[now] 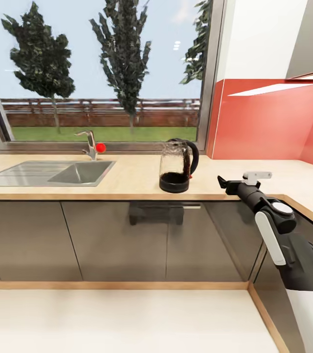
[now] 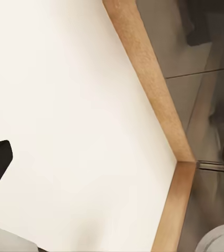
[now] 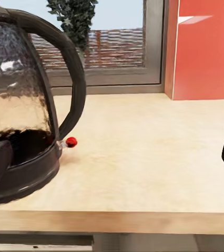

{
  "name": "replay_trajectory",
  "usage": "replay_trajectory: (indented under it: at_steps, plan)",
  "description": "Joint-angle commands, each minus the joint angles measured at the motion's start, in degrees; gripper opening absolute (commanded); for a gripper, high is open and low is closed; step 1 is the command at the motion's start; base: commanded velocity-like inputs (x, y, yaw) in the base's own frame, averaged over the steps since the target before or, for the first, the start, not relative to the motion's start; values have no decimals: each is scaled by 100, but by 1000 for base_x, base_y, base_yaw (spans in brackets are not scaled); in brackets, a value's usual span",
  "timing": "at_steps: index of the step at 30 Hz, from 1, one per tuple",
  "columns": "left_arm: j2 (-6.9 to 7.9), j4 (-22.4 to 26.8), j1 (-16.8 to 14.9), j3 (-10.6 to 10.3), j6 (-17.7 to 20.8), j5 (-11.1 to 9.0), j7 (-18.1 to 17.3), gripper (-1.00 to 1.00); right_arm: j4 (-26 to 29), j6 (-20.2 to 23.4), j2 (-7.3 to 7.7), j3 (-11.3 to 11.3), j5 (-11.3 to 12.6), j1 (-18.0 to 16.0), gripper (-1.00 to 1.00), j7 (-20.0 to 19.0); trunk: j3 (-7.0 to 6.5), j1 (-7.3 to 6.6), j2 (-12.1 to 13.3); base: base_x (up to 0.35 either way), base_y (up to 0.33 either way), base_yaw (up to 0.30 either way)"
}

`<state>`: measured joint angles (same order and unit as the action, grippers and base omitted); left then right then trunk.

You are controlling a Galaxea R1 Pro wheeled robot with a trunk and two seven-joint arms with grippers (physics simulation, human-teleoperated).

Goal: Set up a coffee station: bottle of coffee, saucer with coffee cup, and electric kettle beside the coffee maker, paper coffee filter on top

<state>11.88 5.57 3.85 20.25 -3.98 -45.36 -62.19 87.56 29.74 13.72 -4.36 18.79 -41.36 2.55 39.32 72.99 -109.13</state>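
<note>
1 electric kettle on kitchen countertop, 1 sink, right end effector fingers apart

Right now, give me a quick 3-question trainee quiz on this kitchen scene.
1. True or false: the electric kettle stands on the kitchen countertop.
2. The sink lies on which side of the kettle in the head view? A) left B) right
3. Fill in: the right hand, held beside the kettle, is ____.

Key: 1 true; 2 A; 3 open, holding nothing.
</note>
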Motion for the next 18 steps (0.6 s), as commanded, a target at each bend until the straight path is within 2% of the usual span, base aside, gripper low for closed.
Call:
replay_trajectory:
  at_steps: [1, 12, 18]
  plan:
    - [0, 6, 2, -23, -41, -17, -1, 100, 6, 23, -17, -9, 37, -4, 100, 26, 5, 2, -2, 245, -9, 0]
    - [7, -2, 2, -21, -41, -17, 2, 100, 6, 23, -141, -12, 37, -4, 100, 30, 5, 2, -2, 247, -2, 0]
    - [7, -3, 2, -23, -41, -17, 4, 100, 6, 23, -157, -12, 37, -4, 100, 33, 5, 2, -2, 112, 0, 0]
